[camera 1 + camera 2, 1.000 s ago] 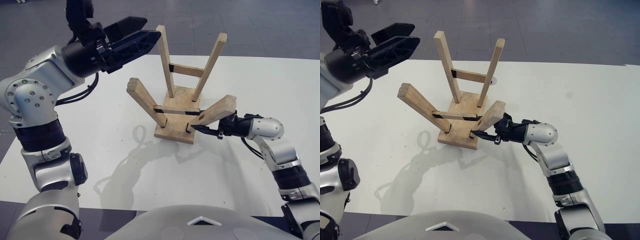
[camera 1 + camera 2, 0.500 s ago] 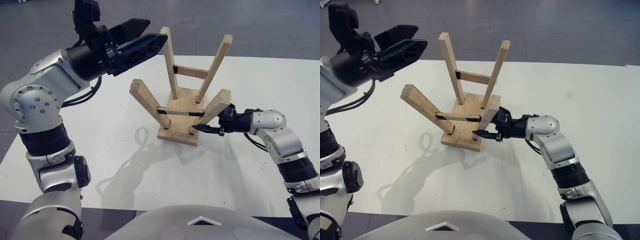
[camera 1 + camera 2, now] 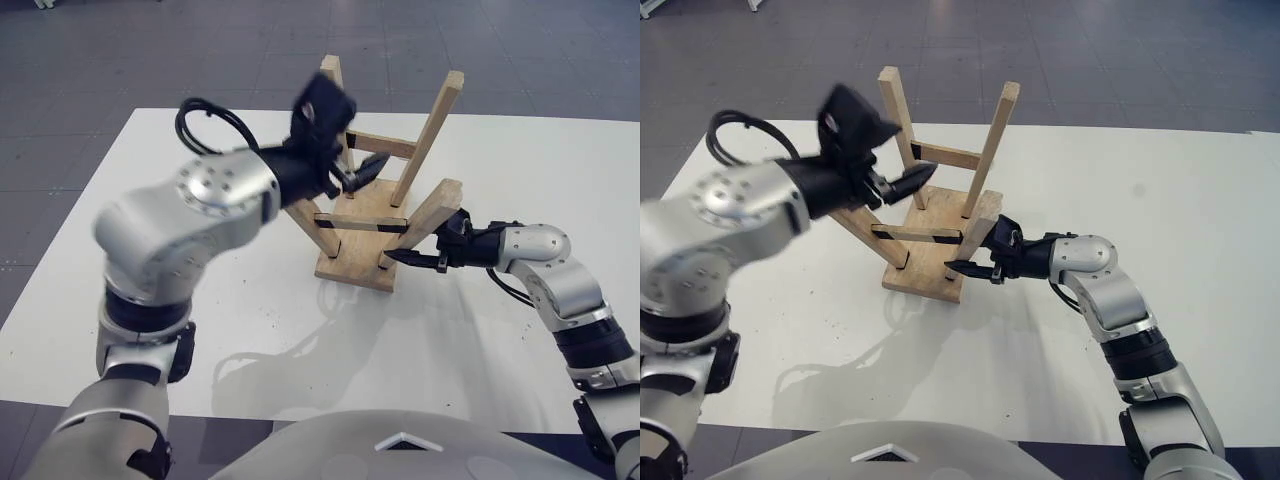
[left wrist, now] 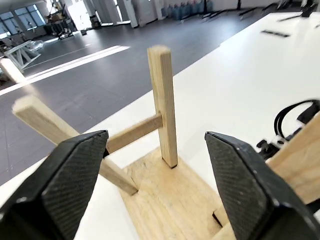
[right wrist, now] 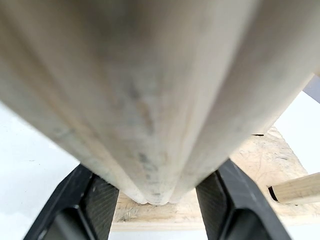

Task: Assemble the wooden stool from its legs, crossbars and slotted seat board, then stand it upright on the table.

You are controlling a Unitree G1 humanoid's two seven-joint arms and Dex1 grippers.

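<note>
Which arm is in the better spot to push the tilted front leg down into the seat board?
Right. The right gripper is closed around that leg just above the seat board, so it can probably press straight down. The left gripper hangs open farther back, holding nothing.

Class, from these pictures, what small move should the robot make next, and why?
Probably close the open left tool on the far left leg beside it: the stool stands legs-up, the right tool grips the near right leg, and turning it over likely needs both.
</note>
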